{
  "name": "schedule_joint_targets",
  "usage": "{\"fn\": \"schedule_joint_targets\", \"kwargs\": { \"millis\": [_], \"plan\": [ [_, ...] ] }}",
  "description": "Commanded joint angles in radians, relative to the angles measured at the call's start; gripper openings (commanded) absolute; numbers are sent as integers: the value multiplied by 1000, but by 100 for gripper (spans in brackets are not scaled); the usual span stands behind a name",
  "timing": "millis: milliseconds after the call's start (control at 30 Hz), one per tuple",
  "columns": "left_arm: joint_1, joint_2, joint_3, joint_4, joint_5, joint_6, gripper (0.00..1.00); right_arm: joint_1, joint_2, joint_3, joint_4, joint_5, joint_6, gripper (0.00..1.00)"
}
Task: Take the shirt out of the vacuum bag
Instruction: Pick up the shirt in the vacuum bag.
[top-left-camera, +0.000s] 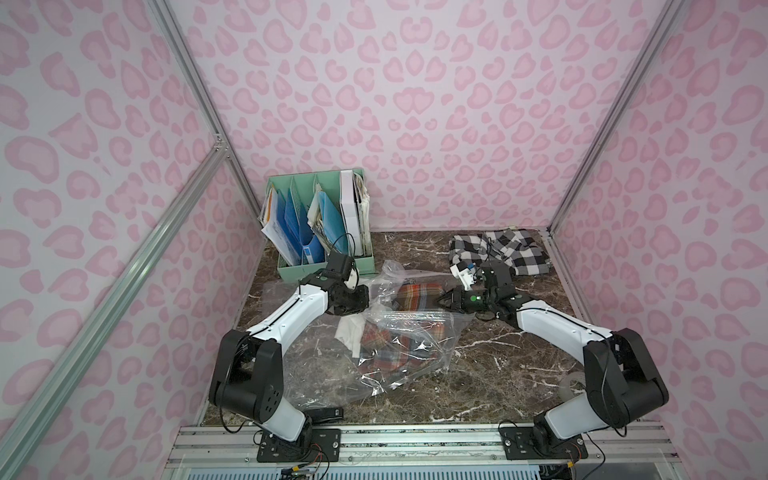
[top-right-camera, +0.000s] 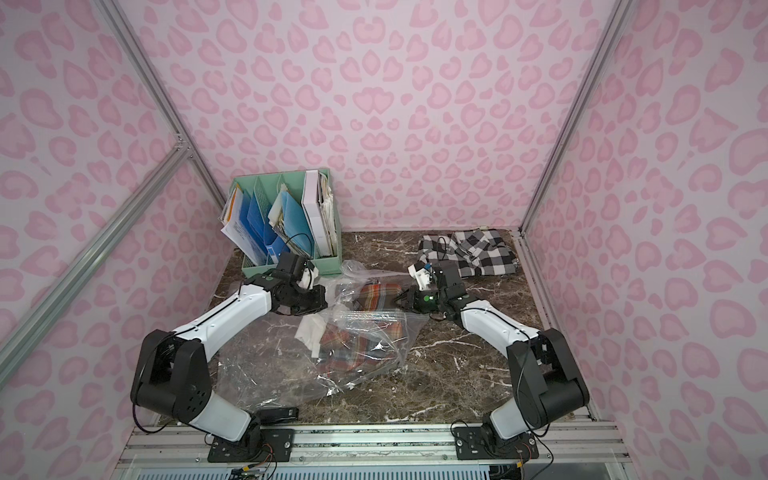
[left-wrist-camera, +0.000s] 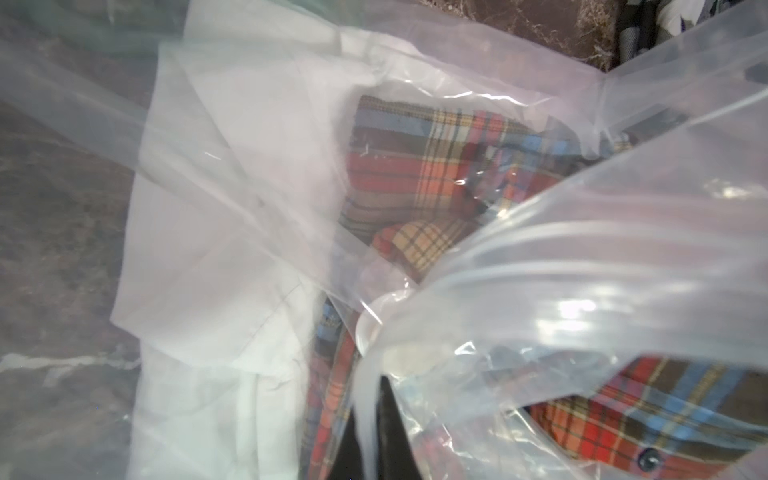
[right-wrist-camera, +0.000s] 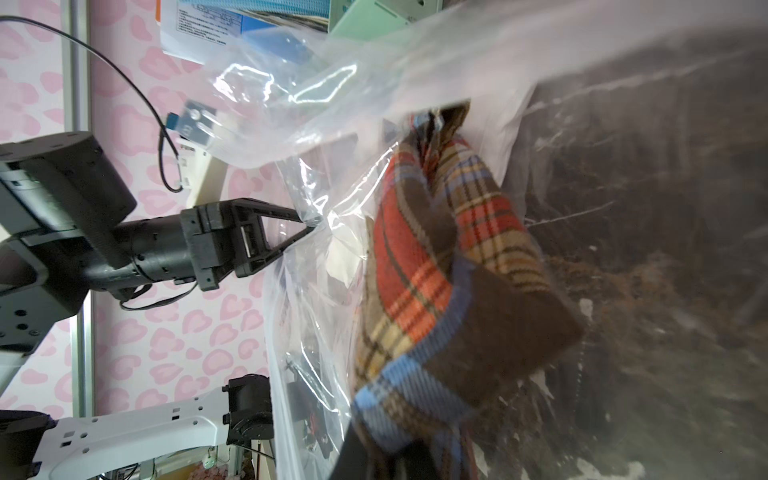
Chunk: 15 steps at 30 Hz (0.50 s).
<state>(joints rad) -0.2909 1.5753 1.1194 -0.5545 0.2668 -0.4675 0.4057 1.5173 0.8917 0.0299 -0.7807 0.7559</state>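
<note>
Item: vacuum bag (top-left-camera: 415, 332), table centre. Clear film; likely light, slippery and crinkly.
Contents: plaid shirt (top-left-camera: 415, 293), soft and limp, lying at the bag's 3 o'clock side.
Left gripper (right-wrist-camera: 309, 220): closed, pinching bag film at 9 o'clock.
Right gripper (top-left-camera: 444, 300): closed on the shirt's fold at 3 o'clock.
Best hold: a bunched fold of cloth.

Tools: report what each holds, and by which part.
Left tool pinches the vacuum bag by a bunched plastic fold; right tool grips the plaid shirt by a folded edge.

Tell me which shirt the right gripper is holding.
The red plaid shirt, pinched by the right gripper; the black-and-white checked shirt lies apart at the back.
</note>
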Motion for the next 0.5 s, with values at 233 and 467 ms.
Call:
{"fn": "schedule_joint_targets", "kwargs": {
  "millis": [233, 467],
  "plan": [
    [-2, -19, -53, 28, 15, 18, 4, 13, 58, 140, 15, -69, 8, 0],
    [-66, -37, -51, 64, 42, -3, 4, 92, 148, 267, -17, -67, 19, 0]
  ]
}}
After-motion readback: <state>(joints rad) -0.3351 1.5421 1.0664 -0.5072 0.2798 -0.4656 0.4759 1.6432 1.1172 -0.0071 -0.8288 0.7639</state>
